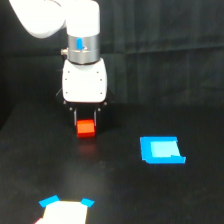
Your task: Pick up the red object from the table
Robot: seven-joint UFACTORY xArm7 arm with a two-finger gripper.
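End effector (85, 120) points straight down, fingers closed on the red object (85, 128). Whether the block rests on the black desk (115, 190) or hangs just above it cannot be told; faint red reflection beneath. Blue flat piece (161, 150) lies well apart toward the exterior view's right. White sheet with blue corners (65, 211) at bottom edge.

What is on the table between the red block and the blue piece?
Nothing: in the exterior view only bare black table lies between the red block and the blue piece.
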